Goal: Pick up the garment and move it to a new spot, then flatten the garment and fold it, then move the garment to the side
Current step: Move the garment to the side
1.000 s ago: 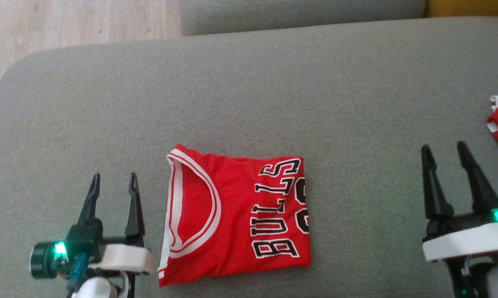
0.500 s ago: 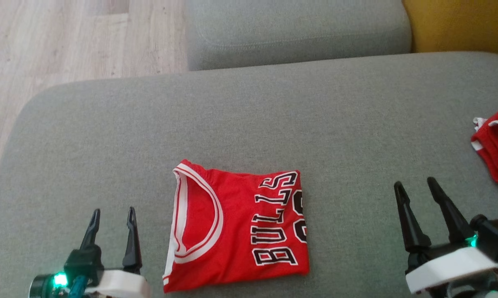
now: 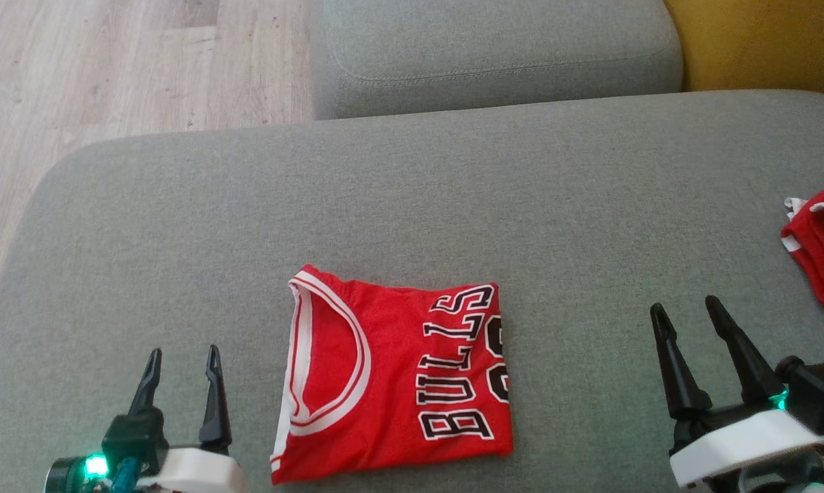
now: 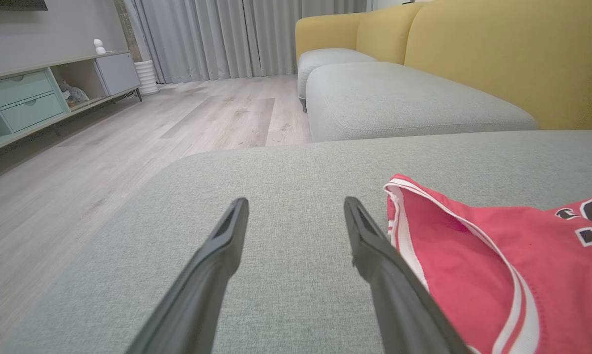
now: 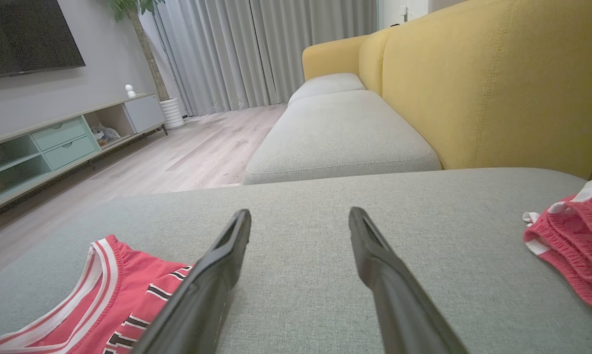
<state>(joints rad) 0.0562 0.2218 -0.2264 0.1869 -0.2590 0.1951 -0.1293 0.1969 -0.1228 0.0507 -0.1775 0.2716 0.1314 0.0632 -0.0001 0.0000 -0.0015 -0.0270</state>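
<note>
Left gripper (image 3: 183,351) and right gripper (image 3: 684,305) sit spread and empty on either side of the red Bulls jersey (image 3: 391,376), which you may judge already folded on the grey sofa cushion (image 3: 412,192), leaving only the move aside.

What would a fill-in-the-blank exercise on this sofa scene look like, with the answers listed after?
1. The folded red jersey lying on the grey seat cushion bears the word ____.
2. The left gripper and right gripper both stand ____, holding nothing.
3. A second, crumpled red garment lies to the robot's ____ of the jersey.
4. The sofa backrest is coloured ____.
Missing words: BULLS; open; right; yellow.
</note>
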